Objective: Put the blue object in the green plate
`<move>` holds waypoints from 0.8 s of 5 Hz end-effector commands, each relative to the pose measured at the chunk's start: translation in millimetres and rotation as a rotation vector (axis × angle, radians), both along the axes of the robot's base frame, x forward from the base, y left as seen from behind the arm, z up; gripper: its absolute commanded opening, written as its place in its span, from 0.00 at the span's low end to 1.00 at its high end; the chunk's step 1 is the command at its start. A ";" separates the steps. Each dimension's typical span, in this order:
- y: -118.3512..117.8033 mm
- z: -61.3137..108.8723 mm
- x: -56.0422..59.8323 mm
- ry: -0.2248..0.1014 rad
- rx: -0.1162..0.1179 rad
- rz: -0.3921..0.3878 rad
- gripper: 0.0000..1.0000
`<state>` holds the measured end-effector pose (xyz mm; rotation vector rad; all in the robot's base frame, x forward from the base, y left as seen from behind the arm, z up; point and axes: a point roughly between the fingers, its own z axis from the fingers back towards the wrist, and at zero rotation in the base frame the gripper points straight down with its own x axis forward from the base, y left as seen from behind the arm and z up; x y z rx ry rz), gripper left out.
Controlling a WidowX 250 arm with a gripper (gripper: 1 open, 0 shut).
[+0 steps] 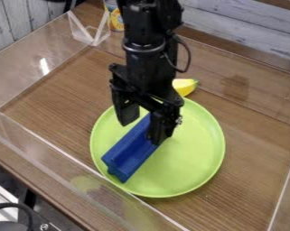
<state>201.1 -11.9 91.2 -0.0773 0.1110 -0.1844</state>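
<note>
My gripper (145, 117) hung pointing straight down over the far half of the green plate (198, 167), its two black fingers (124, 106) spread as wide as they go and holding nothing. The blue object (131, 152) lay inside the plate, a long dark block running from under my fingers toward the near left, where its blunt end sat at or just over the rim; I could not tell whether that end overhung. My fingers stood either side of the block's far end, and from this angle I could not say whether they touched it.

I judged the block still to be grasped, so the step in hand was coming down around it without disturbing it. To do that well I had to keep the fingers fully spread and go straight down, with no sideways drift, since a finger brushing the raised ridge could swing the block and tip its near end off the plate. Only once the fingertips were below the top of the block would it be safe to close them.

A small yellow piece (184, 87) lay on the wooden table (62, 86) just beyond the plate's far right edge, close behind my wrist, so drifting that way low would have risked knocking it.
</note>
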 end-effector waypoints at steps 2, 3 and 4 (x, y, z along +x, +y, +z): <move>3.3 3.3 3.4 -0.053 -0.007 -0.006 0.00; 2.8 -2.3 0.2 -0.059 -0.011 -0.002 1.00; 1.7 -6.2 -3.3 -0.062 -0.013 0.000 1.00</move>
